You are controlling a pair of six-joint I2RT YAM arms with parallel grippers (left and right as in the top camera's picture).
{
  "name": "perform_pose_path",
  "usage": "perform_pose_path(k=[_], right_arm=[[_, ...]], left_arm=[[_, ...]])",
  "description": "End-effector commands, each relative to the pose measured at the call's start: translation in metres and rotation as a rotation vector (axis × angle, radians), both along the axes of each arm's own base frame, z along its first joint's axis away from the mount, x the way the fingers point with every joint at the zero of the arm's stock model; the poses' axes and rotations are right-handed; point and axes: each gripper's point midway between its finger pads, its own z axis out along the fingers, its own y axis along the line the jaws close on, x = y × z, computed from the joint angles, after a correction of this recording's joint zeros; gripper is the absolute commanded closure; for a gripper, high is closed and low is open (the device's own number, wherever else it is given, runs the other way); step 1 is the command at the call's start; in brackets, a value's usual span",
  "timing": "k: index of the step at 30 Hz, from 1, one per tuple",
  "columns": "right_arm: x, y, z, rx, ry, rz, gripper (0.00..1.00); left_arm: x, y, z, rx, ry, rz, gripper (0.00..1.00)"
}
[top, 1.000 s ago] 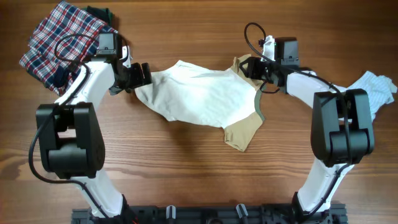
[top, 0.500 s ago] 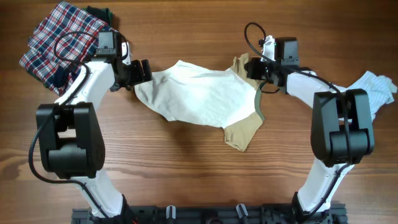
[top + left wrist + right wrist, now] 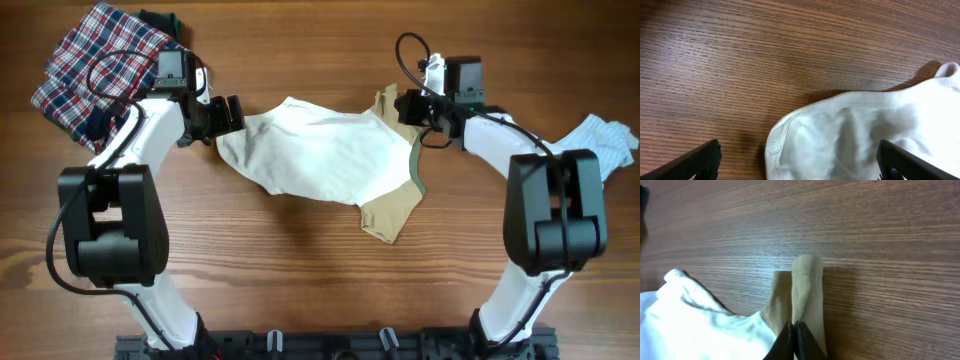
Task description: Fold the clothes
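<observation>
Starting at the fingertips: our right gripper has its fingers pressed tight together, and they look pinched on the sleeve, the tan one sticking out at the far right end of the top. Our left gripper is the opposite. Its fingers are spread as wide as they go and grip nothing. The top's rounded left hem just sits in the gap, and we can't tell whether the tips touch the table or hover over it.

So where are we on the folding? Pretty much at the start, we'd say. The top lies spread out and a bit rumpled mid-table between the two arms, with no fold in it yet. One end is grabbed, the other is only lined up. Left to do: close on the left hem, make the folds, then deal with the other clothes.

Count time:
- grippers: two
- cream top: one, with two tan sleeves (the pinched one, plus the other sleeve lying flat nearer the arm bases)
- blue striped piece: one, bunched at the right edge beside our right arm, untouched
- plaid piece: one, heaped in the far left corner, with something dark poking out behind it; we can't tell what
- folded garments: zero that we can see
</observation>
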Motion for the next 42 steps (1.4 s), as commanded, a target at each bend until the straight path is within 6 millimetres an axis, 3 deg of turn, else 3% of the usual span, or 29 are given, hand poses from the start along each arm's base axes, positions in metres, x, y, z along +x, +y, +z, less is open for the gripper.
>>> perform_pose_path(k=[1, 13, 14, 15, 17, 18, 19, 28, 35, 42], right_arm=[[0.002, 0.003, 0.030, 0.018, -0.042, 0.004, 0.96], [-0.008, -0.005, 0.020, -0.018, 0.025, -0.035, 0.96], [-0.007, -0.006, 0.019, -0.023, 0.024, -0.039, 0.88], [-0.007, -0.006, 0.020, -0.024, 0.023, -0.039, 0.71], [-0.006, -0.006, 0.020, -0.024, 0.016, -0.038, 0.21], [-0.004, -0.008, 0.020, -0.035, 0.009, -0.048, 0.07], [-0.002, -0.011, 0.021, -0.047, 0.001, -0.058, 0.02], [0.013, -0.009, 0.034, -0.039, -0.088, -0.058, 0.04], [0.014, -0.009, 0.034, -0.054, -0.103, -0.041, 0.05], [0.014, -0.009, 0.034, -0.053, -0.103, -0.041, 0.05]], left_arm=[[-0.003, -0.005, -0.007, -0.009, 0.013, -0.026, 0.00], [-0.001, -0.005, -0.006, -0.010, 0.005, -0.026, 0.00], [0.001, -0.005, -0.005, -0.011, -0.003, -0.027, 0.00], [0.003, -0.007, -0.004, -0.019, -0.011, -0.030, 0.00], [0.006, -0.012, -0.002, -0.048, -0.029, -0.044, 0.00], [0.009, -0.019, 0.001, -0.073, -0.050, -0.084, 0.00], [0.012, -0.027, 0.004, -0.100, -0.075, -0.135, 0.00], [0.041, -0.098, 0.030, -0.054, -0.322, -0.442, 0.11], [0.059, -0.111, 0.035, 0.060, -0.415, -0.462, 0.11], [0.059, -0.112, -0.002, 0.051, -0.361, -0.468, 0.11]])
